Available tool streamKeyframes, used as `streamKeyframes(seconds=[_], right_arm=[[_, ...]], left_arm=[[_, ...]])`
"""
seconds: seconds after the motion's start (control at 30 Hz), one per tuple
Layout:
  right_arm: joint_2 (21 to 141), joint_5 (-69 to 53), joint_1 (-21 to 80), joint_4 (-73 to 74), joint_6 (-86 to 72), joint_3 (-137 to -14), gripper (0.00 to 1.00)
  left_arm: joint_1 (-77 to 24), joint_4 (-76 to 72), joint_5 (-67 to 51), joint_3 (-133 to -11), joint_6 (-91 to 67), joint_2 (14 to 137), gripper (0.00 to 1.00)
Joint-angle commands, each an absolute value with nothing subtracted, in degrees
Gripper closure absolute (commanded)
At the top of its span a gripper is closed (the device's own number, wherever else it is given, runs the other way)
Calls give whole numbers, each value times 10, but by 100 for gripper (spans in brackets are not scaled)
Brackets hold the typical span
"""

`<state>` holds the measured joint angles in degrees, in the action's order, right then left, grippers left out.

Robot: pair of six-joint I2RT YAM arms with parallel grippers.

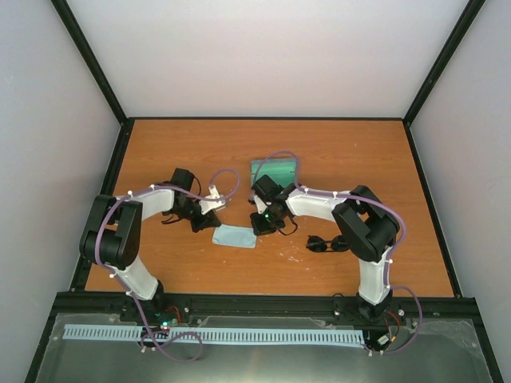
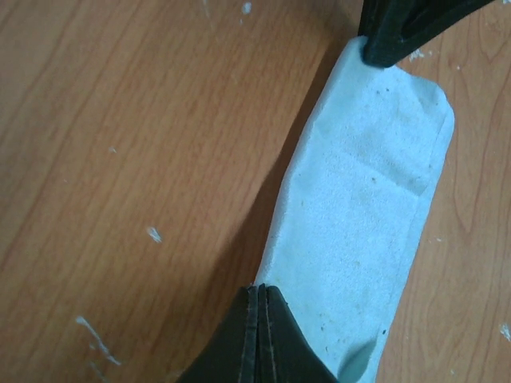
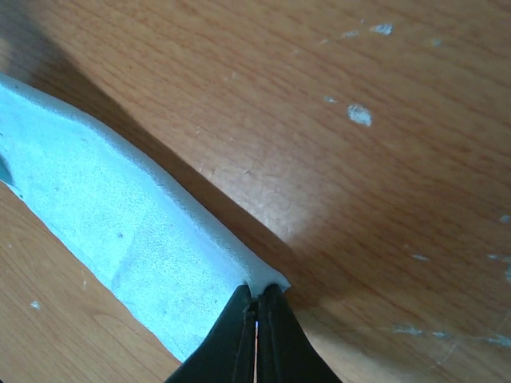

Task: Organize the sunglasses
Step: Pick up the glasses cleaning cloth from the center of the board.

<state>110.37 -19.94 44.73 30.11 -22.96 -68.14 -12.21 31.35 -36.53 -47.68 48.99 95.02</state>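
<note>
The sunglasses, a small black pair with round dark lenses, lie on the table beside the right arm, untouched. The pale blue cloth lies folded into a strip between the two grippers. My left gripper is shut on the strip's left end. My right gripper is shut on its right end. The cloth shows in the left wrist view and the left part of the right wrist view. The right gripper's fingers show at the far end of the cloth.
The open grey-blue case with green lining lies behind the right gripper at the table's middle back. Black frame posts and pale walls enclose the orange-brown wooden table.
</note>
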Motion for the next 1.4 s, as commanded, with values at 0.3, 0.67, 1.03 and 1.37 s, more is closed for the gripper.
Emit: streamKeyframes(seconds=[0.3,0.67,1.03,1.37], right_arm=[[1082,-110,434,304,-247,-676,97],[1070,-77,410,299,-247,-681,97],[1047,-41,369,295,-235,-689,97],[1060,-30,332,303,-209,-716,97]], left_arm=[[-134,333,-396,-560,484,1002,99],[-158,345,-424,-643,470,1060,99],[-195,325,-435,-705,435,1103,99],[-200,296,-438,-771,404,1146,99]])
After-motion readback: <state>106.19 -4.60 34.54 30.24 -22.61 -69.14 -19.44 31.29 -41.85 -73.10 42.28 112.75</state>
